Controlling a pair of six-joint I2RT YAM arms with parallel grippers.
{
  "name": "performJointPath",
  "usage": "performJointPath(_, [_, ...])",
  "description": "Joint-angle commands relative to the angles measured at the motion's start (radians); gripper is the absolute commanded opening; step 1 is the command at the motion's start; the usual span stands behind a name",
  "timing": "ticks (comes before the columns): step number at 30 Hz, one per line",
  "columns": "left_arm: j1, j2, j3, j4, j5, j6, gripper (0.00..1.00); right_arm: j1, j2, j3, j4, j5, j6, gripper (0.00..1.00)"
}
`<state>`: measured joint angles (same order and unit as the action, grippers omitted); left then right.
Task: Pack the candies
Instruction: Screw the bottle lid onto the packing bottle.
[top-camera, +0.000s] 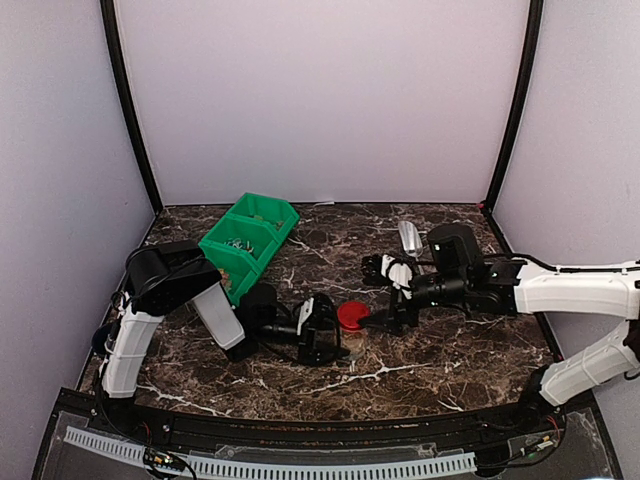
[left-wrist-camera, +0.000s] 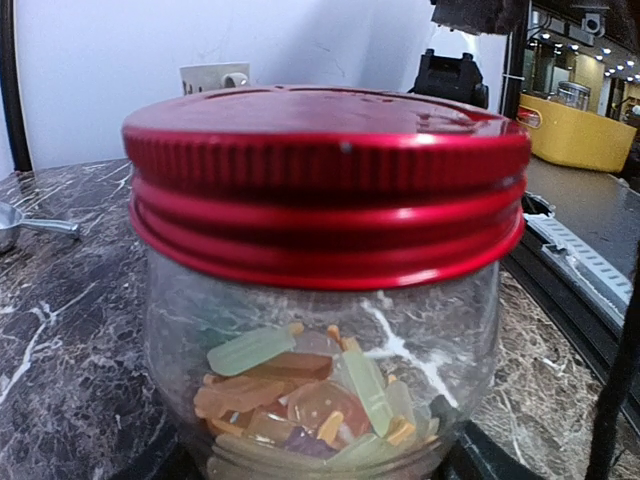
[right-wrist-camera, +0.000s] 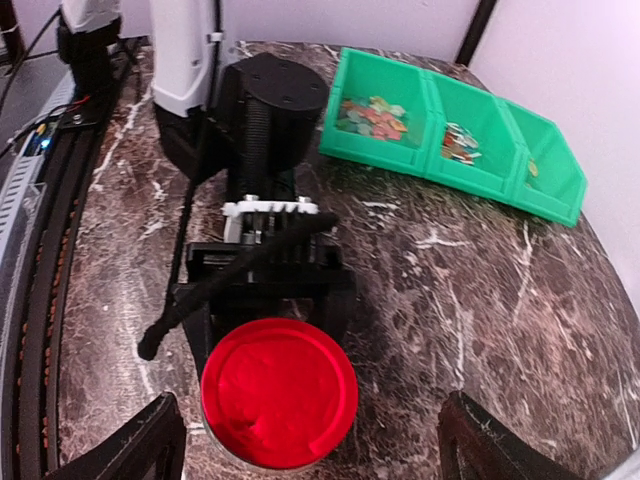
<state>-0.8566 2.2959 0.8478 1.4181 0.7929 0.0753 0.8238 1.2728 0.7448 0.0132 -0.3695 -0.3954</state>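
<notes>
Once red lid (right-wrist-camera: 279, 392) sits flat: we turn it tight.
Left tool (top-camera: 338, 345): holds jar (left-wrist-camera: 320, 350) of candies (left-wrist-camera: 300, 400).
Right tool (right-wrist-camera: 320, 440): wide around red lid.

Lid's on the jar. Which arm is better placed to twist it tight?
Right. The right pincer, open, flanks the red lid. The left pincer seems clamped on the glass jar lower down, so it is better kept steadying the jar.

The marble tabletop (top-camera: 450, 360) carries green bins (top-camera: 250, 240) at its far left, a metal scoop (top-camera: 410, 237) far right, and a jar (left-wrist-camera: 320, 250) near the middle.
</notes>
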Motion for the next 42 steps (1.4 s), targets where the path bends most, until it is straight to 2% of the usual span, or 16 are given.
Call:
performJointPath(1, [0.001, 0.020, -0.022, -0.091, 0.132, -0.008, 0.71, 0.001, 0.049, -0.005, 0.026, -0.206, -0.110, 0.86])
performJointPath(8, [0.001, 0.023, -0.013, -0.106, 0.148, -0.012, 0.72, 0.001, 0.162, 0.065, 0.011, -0.250, -0.126, 0.80])
performJointPath(20, [0.001, 0.033, 0.008, -0.133, 0.149, -0.015, 0.71, -0.006, 0.201, 0.070, 0.050, -0.305, -0.103, 0.75])
performJointPath(25, [0.001, 0.037, 0.013, -0.140, 0.143, -0.016, 0.71, -0.009, 0.220, 0.087, 0.045, -0.300, -0.087, 0.69])
performJointPath(29, [0.001, 0.039, 0.015, -0.145, 0.114, -0.013, 0.71, -0.013, 0.230, 0.099, 0.045, -0.276, -0.063, 0.60])
performJointPath(35, [0.001, 0.046, 0.026, -0.179, -0.101, 0.003, 0.71, -0.012, 0.217, 0.078, 0.090, -0.154, 0.015, 0.56])
performJointPath(38, [0.001, 0.046, 0.035, -0.199, -0.219, 0.009, 0.71, -0.012, 0.201, 0.053, 0.148, -0.074, 0.076, 0.56])
performJointPath(40, [0.000, 0.047, 0.040, -0.211, -0.293, 0.009, 0.71, -0.011, 0.196, 0.030, 0.205, -0.074, 0.076, 0.56])
performJointPath(41, [0.001, 0.047, 0.041, -0.212, -0.322, 0.010, 0.71, -0.011, 0.196, 0.022, 0.232, -0.001, 0.180, 0.55])
performJointPath(42, [0.000, 0.047, 0.042, -0.212, -0.346, 0.010, 0.71, -0.009, 0.198, 0.014, 0.259, 0.033, 0.212, 0.55])
